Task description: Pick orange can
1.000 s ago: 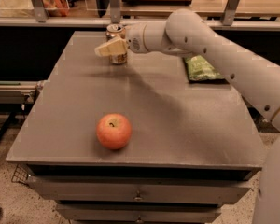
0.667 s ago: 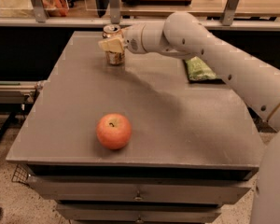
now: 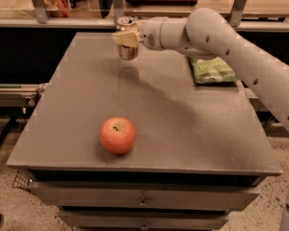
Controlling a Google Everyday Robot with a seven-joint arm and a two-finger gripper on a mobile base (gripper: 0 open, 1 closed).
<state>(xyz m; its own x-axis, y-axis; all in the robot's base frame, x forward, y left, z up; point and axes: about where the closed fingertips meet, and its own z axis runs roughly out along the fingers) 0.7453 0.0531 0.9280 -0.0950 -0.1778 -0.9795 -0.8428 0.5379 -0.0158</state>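
Orange can point(image 3: 128, 53) at the far left part of the surface point(image 3: 183, 124), close to the back edge, upright, silver top with pull tab showing above the grip. Hand point(image 3: 126, 38) clenched around the can's upper body, pale fingers point(image 3: 131, 39) wrapped across its front; tan-orange lower body shows below them. Dark shadow on the surface directly beneath the can; cannot tell whether its base touches or hangs just clear. White arm point(image 3: 231, 42) reaches in from the right, running over the back of the surface, wrist pointing left. Red-orange apple point(image 3: 118, 135) sits alone toward the near edge, left of centre, well apart from the can, stem dimple facing up. Green packet point(image 3: 212, 70) lies flat near the right edge, its far side partly hidden by the arm. Surface is grey-brown and flat, topping a cabinet with drawers point(image 3: 144, 201). Behind it, a wooden bench and metal uprights point(image 3: 38, 4).
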